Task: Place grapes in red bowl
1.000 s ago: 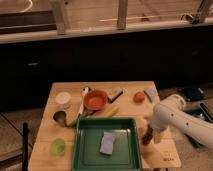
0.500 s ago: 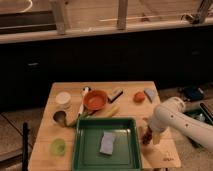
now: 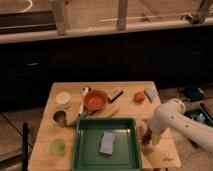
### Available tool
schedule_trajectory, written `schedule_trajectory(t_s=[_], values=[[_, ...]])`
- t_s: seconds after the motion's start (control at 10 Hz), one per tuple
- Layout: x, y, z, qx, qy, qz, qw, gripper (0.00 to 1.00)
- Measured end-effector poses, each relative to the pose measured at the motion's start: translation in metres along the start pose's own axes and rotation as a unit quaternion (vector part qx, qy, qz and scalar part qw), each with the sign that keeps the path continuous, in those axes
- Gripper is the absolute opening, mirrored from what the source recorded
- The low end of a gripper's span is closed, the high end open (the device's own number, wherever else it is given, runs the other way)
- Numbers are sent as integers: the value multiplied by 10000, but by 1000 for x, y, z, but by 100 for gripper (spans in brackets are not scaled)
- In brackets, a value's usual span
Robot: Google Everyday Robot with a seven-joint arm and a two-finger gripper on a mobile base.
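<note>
Hardly anything has shifted since a second ago: the white arm has only sagged a touch lower and leaned slightly toward the tray, and everything on the table sits where it sat. Now the two-finger gripper [image 3: 148,131] hangs down at the right side of the table, just off the tray's right rim, jaws spread wide and closed on nothing as far as I can judge. Right under it, touching or all but touching, lies the small bumpy bunch of dark reddish-purple grapes [image 3: 145,139] on the light wooden table [image 3: 167,152], so the pick looks about to happen and not yet made. Moving outward, the deep green plastic tray [image 3: 81,150] holds a pale blue-grey sponge [image 3: 107,142]. Beyond its far edge waits the glossy round red bowl [image 3: 95,100], well apart from the grapes and with no grapes in it. That leaves the whole job ahead, by my reckoning: close on the bunch, lift, carry it across the tray, let go over the bowl. A round orange-red fruit [image 3: 139,96] sits near the far right, a white round container [image 3: 63,98] and a small light-green cup [image 3: 58,146] stand on the left. Labels or writing? None that can be read anywhere.
</note>
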Motion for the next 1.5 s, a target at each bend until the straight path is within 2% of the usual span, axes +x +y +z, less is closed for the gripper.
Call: schedule_trajectory(t_s=[0.3, 0.5, 0.6, 0.9, 1.2, 1.3, 1.5], values=[[-1, 3, 7, -16, -61, -37, 10000, 69], [-2, 5, 11, -26, -93, -49, 9999, 69], [-3, 5, 12, -34, -113, -40, 9999, 65], [-3, 7, 7, -59, -151, 9, 9999, 41], [-4, 8, 3, -59, -164, 68, 9998, 27], [-7, 6, -1, -40, -148, 54, 9999, 12], [-14, 2, -16, 12, -113, -35, 9999, 2]])
